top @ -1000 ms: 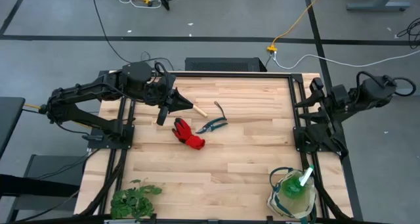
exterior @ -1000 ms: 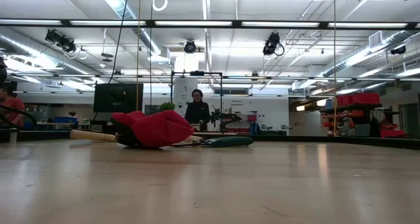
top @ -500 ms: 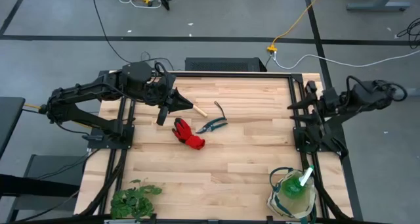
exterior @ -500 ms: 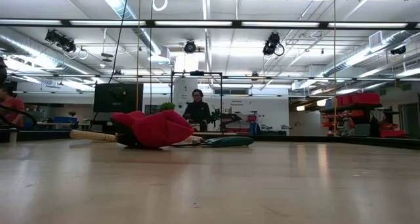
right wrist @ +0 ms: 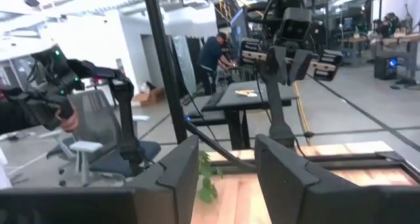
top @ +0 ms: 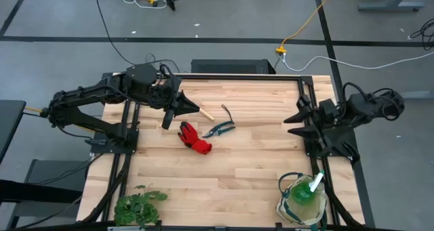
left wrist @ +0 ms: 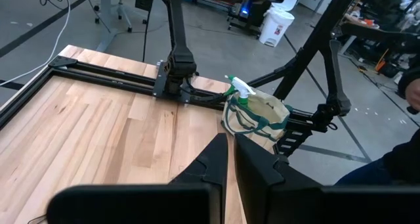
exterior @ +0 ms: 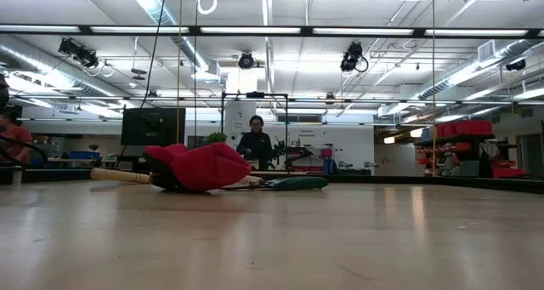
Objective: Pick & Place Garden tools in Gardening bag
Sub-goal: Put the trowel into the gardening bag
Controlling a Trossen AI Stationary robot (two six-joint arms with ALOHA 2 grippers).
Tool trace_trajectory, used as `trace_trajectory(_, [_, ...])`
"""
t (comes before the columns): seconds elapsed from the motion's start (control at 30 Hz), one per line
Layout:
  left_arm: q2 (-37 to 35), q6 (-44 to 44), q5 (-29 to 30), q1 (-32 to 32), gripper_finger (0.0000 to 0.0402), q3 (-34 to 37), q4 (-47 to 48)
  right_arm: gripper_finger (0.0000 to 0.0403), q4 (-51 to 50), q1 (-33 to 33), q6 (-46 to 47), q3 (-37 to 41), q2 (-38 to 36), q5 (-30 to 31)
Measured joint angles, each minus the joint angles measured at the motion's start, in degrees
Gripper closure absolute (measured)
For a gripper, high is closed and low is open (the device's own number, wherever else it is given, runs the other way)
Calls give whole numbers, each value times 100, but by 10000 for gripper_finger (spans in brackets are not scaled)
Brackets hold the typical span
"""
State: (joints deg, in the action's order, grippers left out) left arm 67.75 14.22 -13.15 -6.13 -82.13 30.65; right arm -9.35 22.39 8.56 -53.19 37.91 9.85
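While the pruning shears (top: 220, 128) lie centre frame, long axis slanting up-right, the clenched left end effector (top: 166, 120) is nearer than the released right end effector (top: 290, 118).

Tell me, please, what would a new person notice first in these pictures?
The red glove at the table's middle catches the eye, with the dark pruning shears just beside it. The cream gardening bag sits at the near right corner, a green spray bottle already inside it, and a leafy plant bunch lies at the near left corner.
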Motion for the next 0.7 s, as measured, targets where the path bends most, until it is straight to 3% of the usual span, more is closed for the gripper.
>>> trace_trajectory(0.17, [0,1,2,-2,372,0,0,254,426,-463,40,186,4,-429])
trace_trajectory(0.7, [0,2,2,-1,372,0,0,254,316,-2236,-26,194,133,-1807])
